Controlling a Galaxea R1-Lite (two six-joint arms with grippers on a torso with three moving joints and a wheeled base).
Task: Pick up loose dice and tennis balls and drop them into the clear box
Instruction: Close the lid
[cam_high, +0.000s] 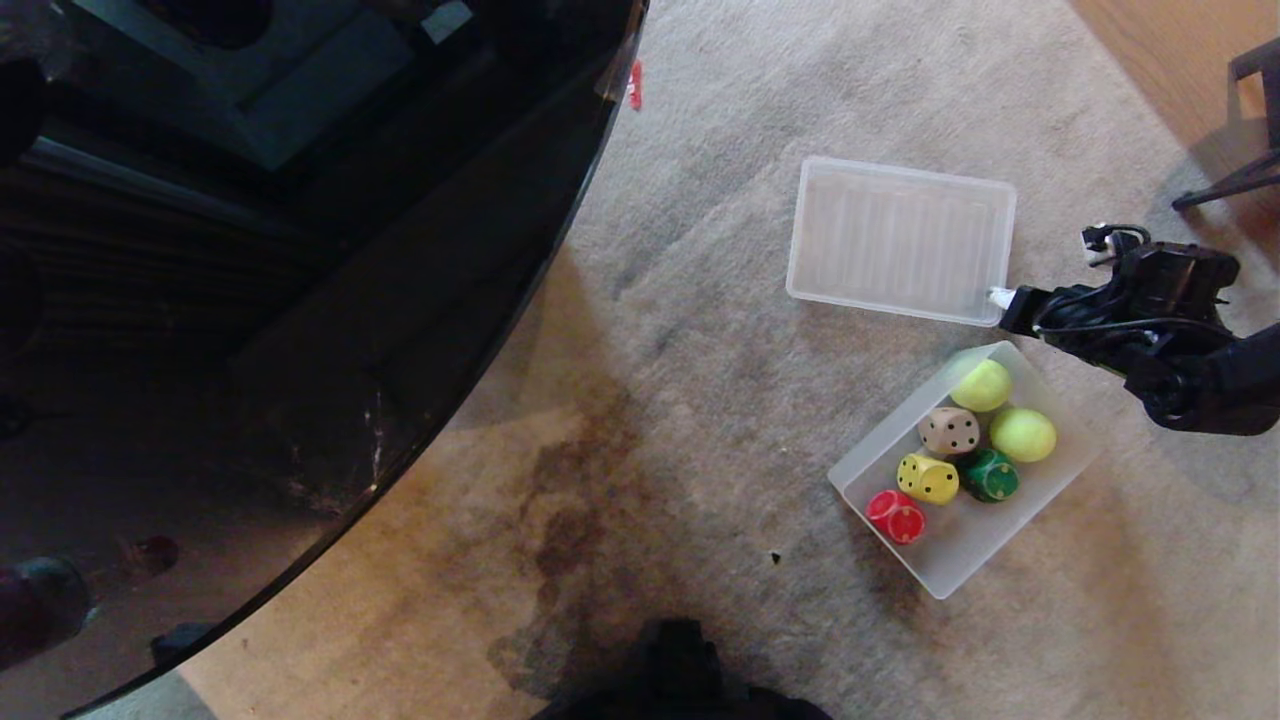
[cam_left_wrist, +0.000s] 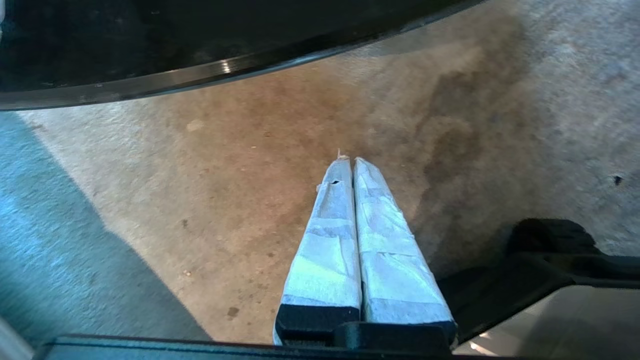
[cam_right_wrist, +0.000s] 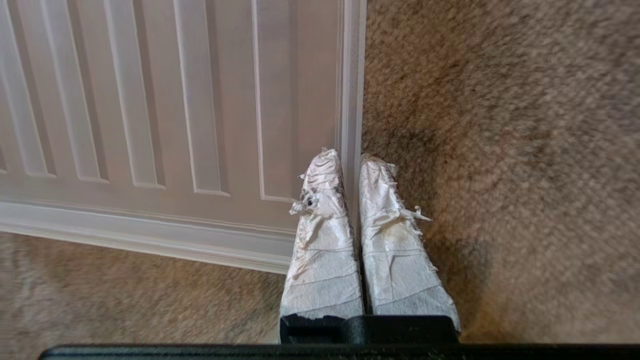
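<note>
1. Well, from my station the sorting looks done: both tennis balls (cam_high: 1002, 410) and all four dice (cam_high: 944, 467) (beige, yellow, dark green, red) sit inside the clear box (cam_high: 1055, 490) on the carpet (cam_high: 700, 350), and I see nothing loose around it.
2. The right end effector (cam_right_wrist: 350, 162) is clenched on the side rim of the ribbed lid (cam_high: 900, 240), one taped finger on the lid's top face and the other on the carpet side, close to the corner nearest the box. I read the step in hand as lifting that lid to cover the box.
3. To do it well, I'd raise slowly: a grip this near a corner will probably let the far end sag or twist, so I'd watch for the rim slipping out of the tape.
4. I'd carry it level over the box, line up the long sides with the box, which lies at an angle to the lid, and lower it without knocking the upper tennis ball by the near rim.
5. The left end effector (cam_left_wrist: 350, 162) hangs clenched and empty over bare carpet beside the dark round bench (cam_high: 300, 250); I'd leave it parked.
</note>
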